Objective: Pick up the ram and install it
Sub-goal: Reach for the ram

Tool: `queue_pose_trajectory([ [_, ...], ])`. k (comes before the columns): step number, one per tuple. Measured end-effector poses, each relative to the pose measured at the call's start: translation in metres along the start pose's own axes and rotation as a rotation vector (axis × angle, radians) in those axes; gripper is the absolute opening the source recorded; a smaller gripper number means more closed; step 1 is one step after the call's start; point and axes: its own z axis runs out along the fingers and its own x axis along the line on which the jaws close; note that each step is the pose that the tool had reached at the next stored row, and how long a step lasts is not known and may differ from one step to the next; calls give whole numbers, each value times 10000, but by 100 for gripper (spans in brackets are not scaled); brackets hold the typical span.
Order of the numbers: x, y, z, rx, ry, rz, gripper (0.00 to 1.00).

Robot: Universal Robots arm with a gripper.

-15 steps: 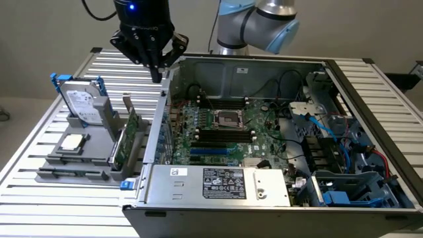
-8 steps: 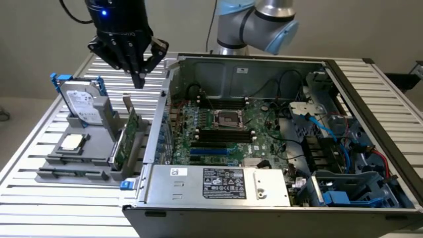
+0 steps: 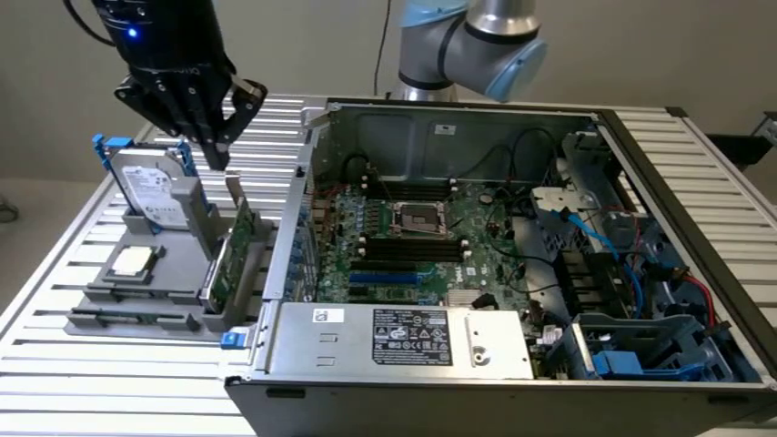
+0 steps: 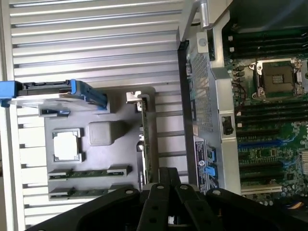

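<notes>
Slatted table (image 3: 61, 364), arm (image 3: 486, 45) raised; fingers (image 3: 216, 144) closed, tipped down above tray (image 3: 116, 293)

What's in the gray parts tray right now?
An upright hard drive, a CPU, two ram sticks standing on their long edges, an upright expansion card. In the wrist view the pincer hides the edge of the tray past them.

Robotics lab or test bench, by the look. A ribbed silver aluminium-slat worktop (image 3: 49, 364) carries an open grey steel desktop computer case (image 3: 486, 401) lying on its side, green motherboard (image 3: 425, 241) exposed, toward the worktop's edge at the exterior view's right. Near the opposite edge sits a grey moulded parts holder (image 3: 95, 294) with components slotted in, among them a silver hard drive in a blue caddy (image 3: 152, 187). A grey-and-pale-blue jointed industrial robot arm (image 3: 479, 41) stands behind the case, with a bare beige wall (image 3: 680, 55) beyond.
</notes>
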Motion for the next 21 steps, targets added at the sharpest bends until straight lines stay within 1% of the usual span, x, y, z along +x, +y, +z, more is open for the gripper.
queue_pose_trajectory([
  [11, 487, -155, 21, 1, 0, -1, 11],
  [21, 929, -328, 62, 1, 1, 0, 11],
])
